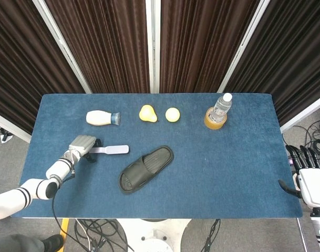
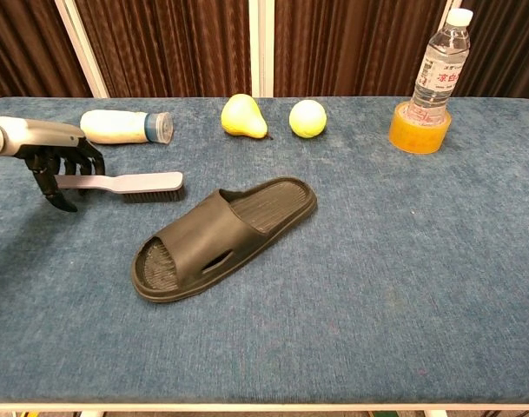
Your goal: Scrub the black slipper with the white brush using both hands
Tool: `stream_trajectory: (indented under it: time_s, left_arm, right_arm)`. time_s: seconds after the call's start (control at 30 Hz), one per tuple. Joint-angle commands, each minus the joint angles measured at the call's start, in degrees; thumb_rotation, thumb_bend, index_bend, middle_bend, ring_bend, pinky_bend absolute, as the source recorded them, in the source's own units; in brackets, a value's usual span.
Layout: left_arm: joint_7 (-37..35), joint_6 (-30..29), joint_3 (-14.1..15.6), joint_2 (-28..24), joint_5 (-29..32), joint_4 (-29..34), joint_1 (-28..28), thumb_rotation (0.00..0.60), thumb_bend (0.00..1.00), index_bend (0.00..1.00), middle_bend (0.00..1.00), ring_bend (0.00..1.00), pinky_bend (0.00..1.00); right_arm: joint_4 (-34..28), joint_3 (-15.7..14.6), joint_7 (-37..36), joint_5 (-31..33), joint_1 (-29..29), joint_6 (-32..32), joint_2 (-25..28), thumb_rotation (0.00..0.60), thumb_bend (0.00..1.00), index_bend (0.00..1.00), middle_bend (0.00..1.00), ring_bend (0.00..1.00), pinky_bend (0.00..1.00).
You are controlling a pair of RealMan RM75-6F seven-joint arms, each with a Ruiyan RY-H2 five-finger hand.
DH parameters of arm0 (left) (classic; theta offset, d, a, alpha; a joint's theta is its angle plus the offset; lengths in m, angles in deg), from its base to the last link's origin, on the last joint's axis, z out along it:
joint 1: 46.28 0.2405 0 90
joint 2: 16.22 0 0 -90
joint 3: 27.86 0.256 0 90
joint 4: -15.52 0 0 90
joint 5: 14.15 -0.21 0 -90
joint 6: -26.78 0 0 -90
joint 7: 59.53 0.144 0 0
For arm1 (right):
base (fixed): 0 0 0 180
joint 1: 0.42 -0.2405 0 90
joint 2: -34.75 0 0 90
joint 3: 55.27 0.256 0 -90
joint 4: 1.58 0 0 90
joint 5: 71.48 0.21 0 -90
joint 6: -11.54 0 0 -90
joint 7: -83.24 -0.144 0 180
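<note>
The black slipper lies sole-down and diagonal near the middle of the blue table. To its upper left lies the white brush, flat on the cloth, bristles toward the slipper. My left hand sits over the end of the brush handle, dark fingers draped behind it and the thumb in front, not clamped on it. My right hand hangs off the table's right edge, fingers spread, holding nothing; it shows only in the head view.
A white bottle lies on its side behind the brush. A yellow pear and a yellow ball sit at the back. A water bottle stands in a yellow tape roll.
</note>
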Motion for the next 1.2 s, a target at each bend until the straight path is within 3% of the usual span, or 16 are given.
stream_trajectory:
  time_s: [0.03, 0.17, 0.37, 0.73, 1.07, 1.2]
  left_arm:
    - [0.7, 0.3, 0.8, 0.2, 0.8, 0.5, -0.8, 0.600, 0.24, 0.45, 0.59, 0.49, 0.51]
    - [1.7, 0.4, 1.7, 0.3, 2.4, 0.7, -1.8, 0.600, 0.25, 0.47, 0.60, 0.52, 0.52]
    - [3.6, -0.5, 3.4, 0.0, 5.2, 2.5, -3.1, 0.600, 0.25, 0.55, 0.68, 0.60, 0.64]
    - [4.5, -0.1, 5.3, 0.7, 8.5, 2.2, -5.1, 0.600, 0.28, 0.65, 0.77, 0.68, 0.72]
    - [4.0, -2.1, 6.0, 2.2, 8.7, 0.1, -4.9, 0.600, 0.31, 0.83, 0.91, 0.82, 0.86]
    - [2.5, -4.7, 5.1, 3.5, 6.9, -1.2, -3.4, 0.600, 0.39, 0.93, 0.99, 0.91, 0.96]
  right_arm:
    - [0.1, 0.0, -0.1, 0.1, 0.0, 0.0, 0.0, 0.600, 0.10, 0.00, 0.10, 0.00, 0.00]
    - [0.3, 0.0, -0.3, 0.1, 0.1, 0.0, 0.0, 0.600, 0.10, 0.00, 0.10, 0.00, 0.00]
    - [0.5, 0.1, -0.4, 0.3, 0.0, -0.4, -0.1, 0.600, 0.10, 0.00, 0.10, 0.00, 0.00]
    - [0.6, 0.2, -0.6, 0.7, 0.1, -0.4, -0.1, 0.600, 0.10, 0.00, 0.10, 0.00, 0.00]
    - [0.5, 0.2, -0.4, 0.9, 0.1, -0.7, -0.2, 0.600, 0.11, 0.00, 0.10, 0.00, 0.00]
    - [0.2, 0.2, -0.2, 0.9, 0.1, -0.7, -0.2, 0.600, 0.11, 0.00, 0.10, 0.00, 0.00]
